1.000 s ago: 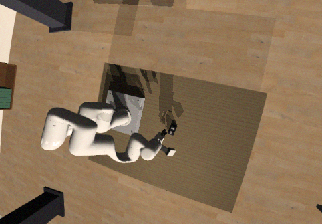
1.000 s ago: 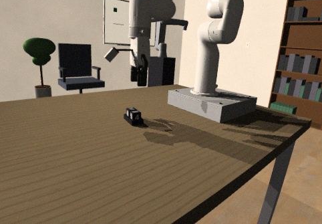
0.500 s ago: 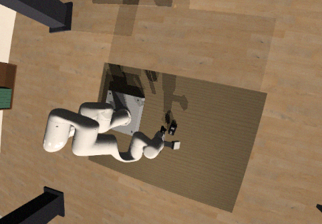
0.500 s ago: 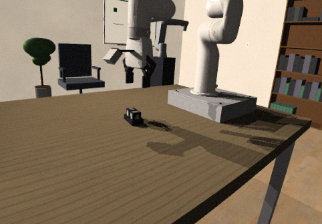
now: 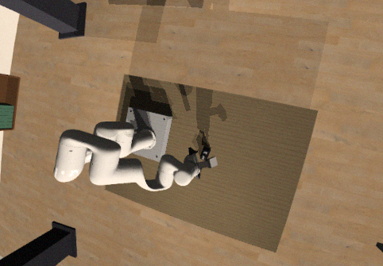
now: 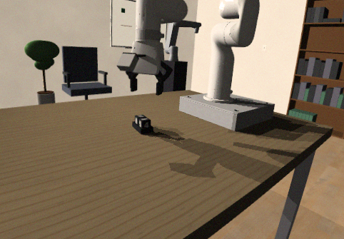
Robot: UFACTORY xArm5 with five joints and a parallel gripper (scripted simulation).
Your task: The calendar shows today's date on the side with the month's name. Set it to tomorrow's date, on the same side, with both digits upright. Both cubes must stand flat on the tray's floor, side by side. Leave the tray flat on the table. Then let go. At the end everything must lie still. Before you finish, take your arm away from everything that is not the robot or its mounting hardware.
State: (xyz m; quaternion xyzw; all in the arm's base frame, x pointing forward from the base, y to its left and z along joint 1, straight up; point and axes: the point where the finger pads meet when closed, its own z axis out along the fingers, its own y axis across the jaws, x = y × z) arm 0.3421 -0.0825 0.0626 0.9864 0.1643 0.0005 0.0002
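Calendar tray [image 6: 138, 127] sits flat on the table [image 6: 89, 166], out in the open part of the top, near the arm's base block [image 6: 250, 118] but apart from it. Two cubes [image 6: 143, 121] stand in the tray side by side, touching; digits too small to read. In the top view the tray [image 5: 205, 152] is mostly visible beside the wrist. Gripper [image 6: 146, 85] hangs well above the tray, fingers [image 6: 133, 82] spread wide and pointing down, nothing between them. Arm [image 6: 228, 45] rises from the base and bends over toward the calendar. Behind: chair [image 6: 82, 73], potted plant [image 6: 43, 57], whiteboard [image 6: 121, 23], bookshelf [image 6: 303, 52] at right
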